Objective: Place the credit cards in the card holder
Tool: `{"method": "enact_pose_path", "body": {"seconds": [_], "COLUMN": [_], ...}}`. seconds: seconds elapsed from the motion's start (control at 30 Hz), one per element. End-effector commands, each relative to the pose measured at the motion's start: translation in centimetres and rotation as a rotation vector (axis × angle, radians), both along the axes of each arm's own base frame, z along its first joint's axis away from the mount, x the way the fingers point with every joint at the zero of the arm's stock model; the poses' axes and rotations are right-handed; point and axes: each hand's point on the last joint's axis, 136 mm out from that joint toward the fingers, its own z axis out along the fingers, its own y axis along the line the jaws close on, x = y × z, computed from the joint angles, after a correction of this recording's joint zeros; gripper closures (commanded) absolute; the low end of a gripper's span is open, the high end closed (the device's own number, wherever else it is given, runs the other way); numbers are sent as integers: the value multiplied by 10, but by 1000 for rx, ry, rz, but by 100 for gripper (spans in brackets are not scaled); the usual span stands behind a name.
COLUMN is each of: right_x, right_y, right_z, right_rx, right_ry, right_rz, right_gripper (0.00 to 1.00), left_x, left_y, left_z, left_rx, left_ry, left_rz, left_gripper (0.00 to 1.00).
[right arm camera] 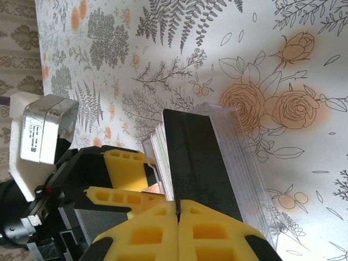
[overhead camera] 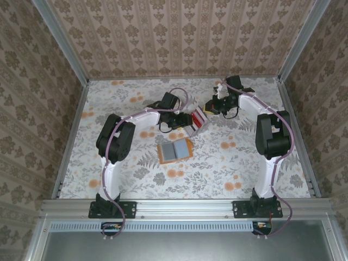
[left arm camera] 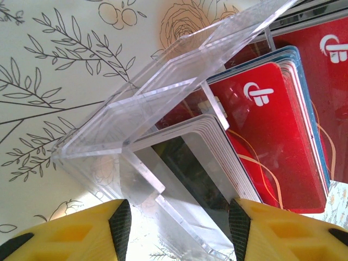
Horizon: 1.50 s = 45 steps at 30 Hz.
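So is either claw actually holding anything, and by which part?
The right gripper pinches a dark card by its near edge. The left gripper straddles the clear stand; whether it grips is unclear.

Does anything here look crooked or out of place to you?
The clear stand looks tipped at an angle in the left wrist view, its credit cards leaning in uneven bundles. The card holder lies open and flat; nothing else stands out.
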Motion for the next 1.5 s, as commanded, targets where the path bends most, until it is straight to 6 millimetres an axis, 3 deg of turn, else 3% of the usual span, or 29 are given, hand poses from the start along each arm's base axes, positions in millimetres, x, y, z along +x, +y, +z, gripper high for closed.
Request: {"method": "enact_pose_path", "body": {"seconds": [0.0, 0.7, 1.0, 1.47], "right_x": [-3, 1, 3, 9], "right_y": [-1, -27, -31, -38], "right_z": [12, 25, 25, 52], "right_rx": [17, -125, -120, -117], "right_ry": [-17, -106, -109, -172], "right_rz": [-6, -53, -68, -92], "right_gripper": [98, 100, 100, 100], "left_x": [-1, -2, 0, 1], "left_y": [0, 0, 1, 2], "left_z": [-4, 3, 29, 63], "left_rx": [-5, -13, -26, -56], "left_ry": [20, 10, -28, -74], "left_rz": [2, 2, 1, 2], "left_gripper": [47, 47, 46, 43]}}
